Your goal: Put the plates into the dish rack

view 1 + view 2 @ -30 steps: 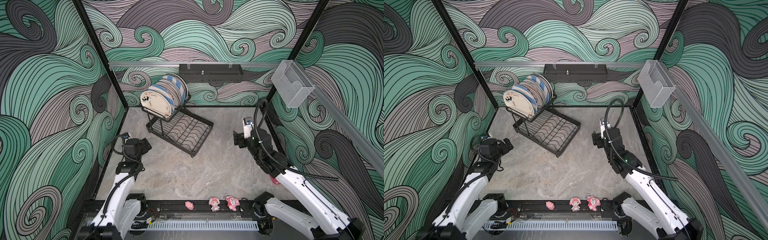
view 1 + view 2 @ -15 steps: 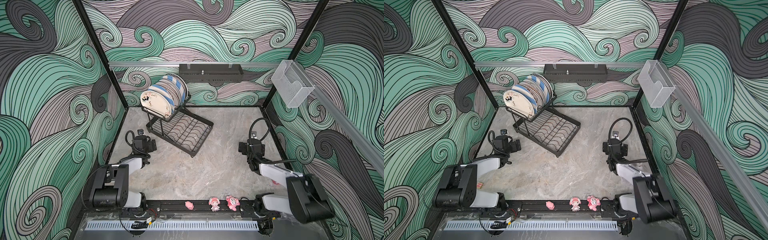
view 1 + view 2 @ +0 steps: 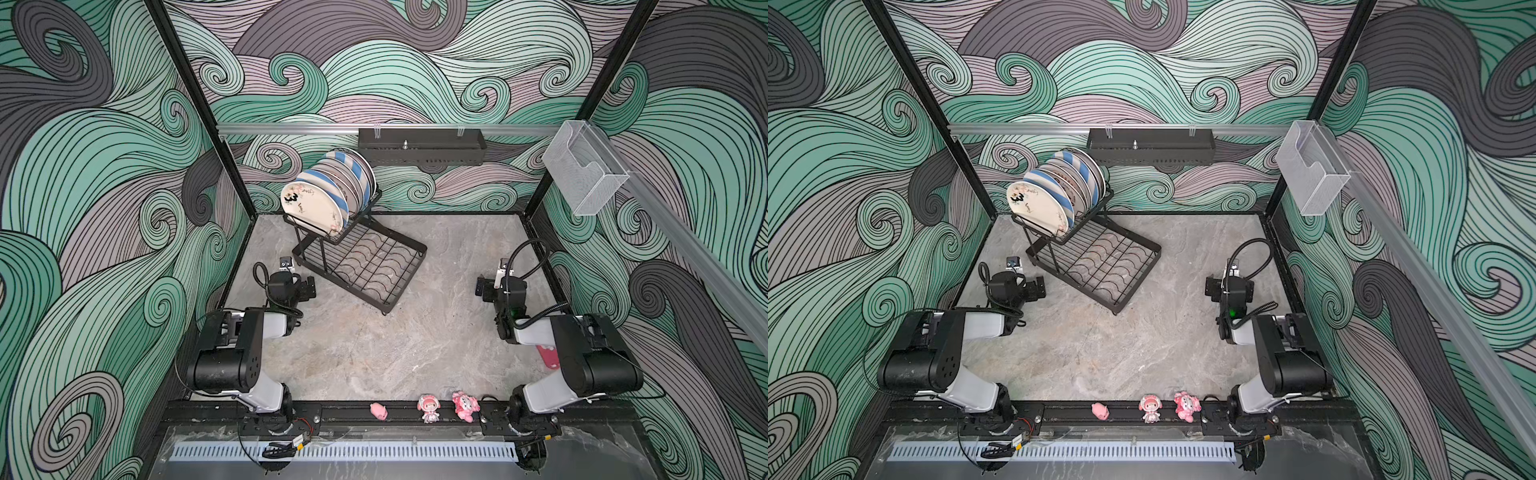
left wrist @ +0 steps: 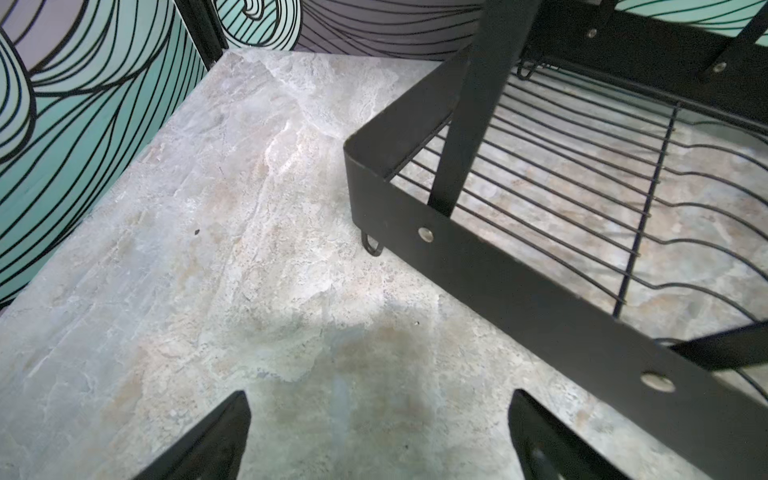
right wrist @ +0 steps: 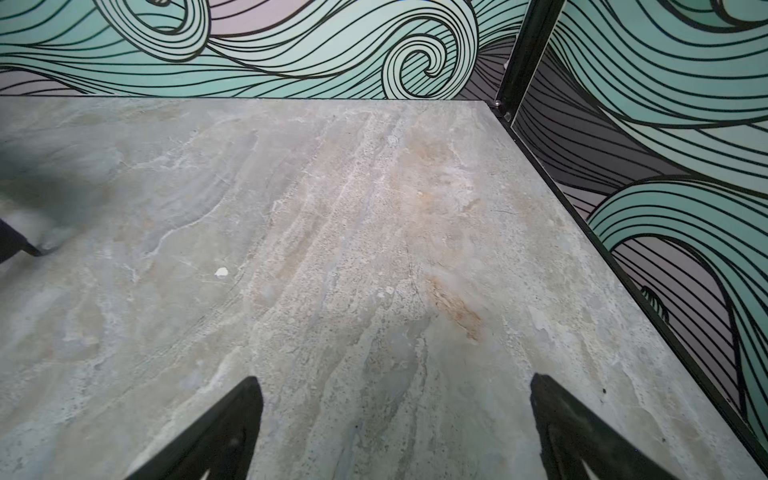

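Left pincer [image 4: 381, 434] and right pincer [image 5: 395, 419] gape empty; round patterned plates [image 3: 318, 203] sit in black wire dish rack [image 3: 374, 266], so park clear.

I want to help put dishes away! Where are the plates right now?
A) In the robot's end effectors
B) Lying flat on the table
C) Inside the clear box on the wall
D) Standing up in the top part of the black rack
D: the plates stand on edge, side by side, in the raised upper tier of the dish rack.
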Robot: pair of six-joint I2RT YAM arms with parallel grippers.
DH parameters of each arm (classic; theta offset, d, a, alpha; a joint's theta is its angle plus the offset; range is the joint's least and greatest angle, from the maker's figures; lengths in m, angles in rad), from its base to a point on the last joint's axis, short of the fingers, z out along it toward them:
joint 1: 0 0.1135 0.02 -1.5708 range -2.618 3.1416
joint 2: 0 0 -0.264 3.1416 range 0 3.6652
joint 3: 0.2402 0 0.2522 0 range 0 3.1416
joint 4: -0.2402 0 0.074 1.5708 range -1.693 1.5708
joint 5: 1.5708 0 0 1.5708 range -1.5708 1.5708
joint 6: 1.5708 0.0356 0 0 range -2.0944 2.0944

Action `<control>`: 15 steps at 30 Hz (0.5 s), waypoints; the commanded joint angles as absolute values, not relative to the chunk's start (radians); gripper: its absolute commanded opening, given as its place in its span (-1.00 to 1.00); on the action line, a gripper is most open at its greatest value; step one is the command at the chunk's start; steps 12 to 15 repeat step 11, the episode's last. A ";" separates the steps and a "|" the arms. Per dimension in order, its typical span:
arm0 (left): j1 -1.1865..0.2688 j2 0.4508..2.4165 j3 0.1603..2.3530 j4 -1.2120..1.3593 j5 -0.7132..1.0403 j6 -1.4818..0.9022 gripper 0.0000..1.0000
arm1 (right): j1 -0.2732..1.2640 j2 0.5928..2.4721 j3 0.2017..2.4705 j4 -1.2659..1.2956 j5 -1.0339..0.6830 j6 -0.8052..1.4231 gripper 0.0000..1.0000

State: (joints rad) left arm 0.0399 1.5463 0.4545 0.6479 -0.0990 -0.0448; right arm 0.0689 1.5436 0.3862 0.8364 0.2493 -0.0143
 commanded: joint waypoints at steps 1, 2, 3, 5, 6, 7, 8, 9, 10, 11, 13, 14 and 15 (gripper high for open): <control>0.051 1.527 0.481 0.649 -0.084 -0.041 0.97 | 0.069 1.537 0.387 0.878 0.229 -0.007 1.00; 0.051 1.529 0.476 0.659 -0.084 -0.039 0.97 | 0.068 1.538 0.387 0.880 0.229 -0.008 1.00; 0.051 1.528 0.480 0.646 -0.083 -0.040 0.97 | 0.068 1.539 0.387 0.883 0.229 -0.007 1.00; 0.050 1.528 0.478 0.651 -0.084 -0.039 0.97 | 0.069 1.538 0.388 0.880 0.229 -0.008 1.00; 0.050 1.527 0.479 0.649 -0.083 -0.040 0.97 | 0.068 1.540 0.387 0.880 0.228 -0.008 1.00; 0.051 1.527 0.480 0.650 -0.084 -0.040 0.97 | 0.069 1.539 0.388 0.880 0.229 -0.008 0.99; 0.051 1.528 0.480 0.649 -0.084 -0.040 0.97 | 0.068 1.539 0.388 0.879 0.229 -0.008 1.00; 0.051 1.527 0.480 0.650 -0.084 -0.040 0.97 | 0.069 1.539 0.388 0.879 0.228 -0.008 0.99; 0.051 1.527 0.479 0.650 -0.084 -0.041 0.97 | 0.068 1.538 0.388 0.879 0.229 -0.008 0.99; 0.050 1.526 0.479 0.650 -0.084 -0.040 0.97 | 0.068 1.538 0.387 0.881 0.229 -0.007 0.99; 0.050 1.526 0.479 0.650 -0.084 -0.040 0.97 | 0.068 1.538 0.387 0.881 0.229 -0.007 0.99; 0.050 1.526 0.479 0.650 -0.084 -0.040 0.97 | 0.068 1.538 0.387 0.881 0.229 -0.007 0.99; 0.050 1.526 0.479 0.650 -0.084 -0.040 0.97 | 0.068 1.538 0.387 0.881 0.229 -0.007 0.99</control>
